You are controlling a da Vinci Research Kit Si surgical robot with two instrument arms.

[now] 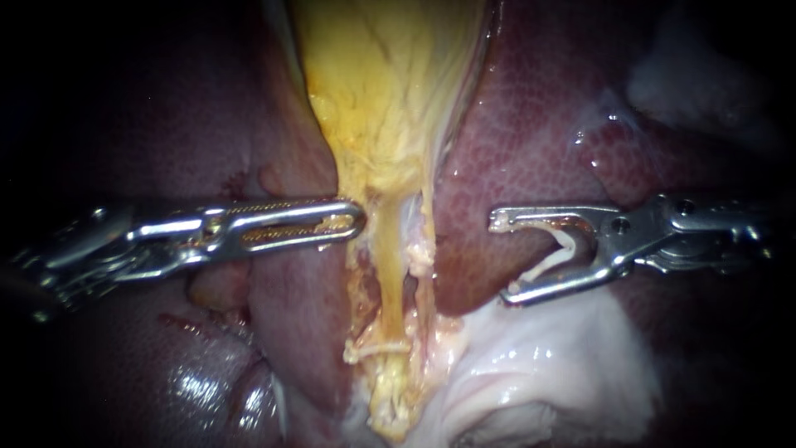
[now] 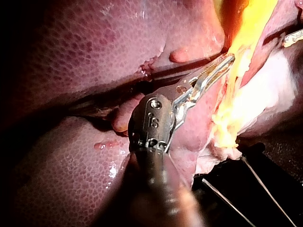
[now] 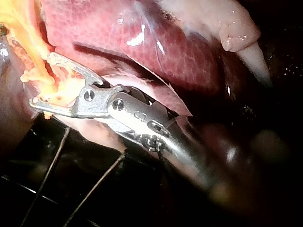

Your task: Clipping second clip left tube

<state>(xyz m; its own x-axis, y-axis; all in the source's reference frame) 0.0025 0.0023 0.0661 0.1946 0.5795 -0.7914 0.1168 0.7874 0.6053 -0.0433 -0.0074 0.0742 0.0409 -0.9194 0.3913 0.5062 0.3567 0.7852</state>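
The yellow gallbladder [image 1: 390, 91] narrows downward into two thin strands; the left tube [image 1: 387, 282] runs down to a pale clip [image 1: 377, 348] lying across it. My left instrument [image 1: 358, 220] comes in level from the left, its slotted jaws shut on the gallbladder's neck edge; in the left wrist view its jaws [image 2: 228, 62] meet the yellow tissue. My right instrument [image 1: 504, 257] hovers over the liver to the right of the tubes, apart from them. Its jaws stand wide and carry a white clip [image 1: 562, 249] between them. In the right wrist view those jaws [image 3: 40, 79] reach toward yellow tissue.
Dark red liver [image 1: 531, 141] lies on both sides of the gallbladder. Pale glistening tissue [image 1: 572, 365] spreads below my right instrument. A dark tray with thin wires [image 2: 246, 189] shows under the specimen in the wrist views.
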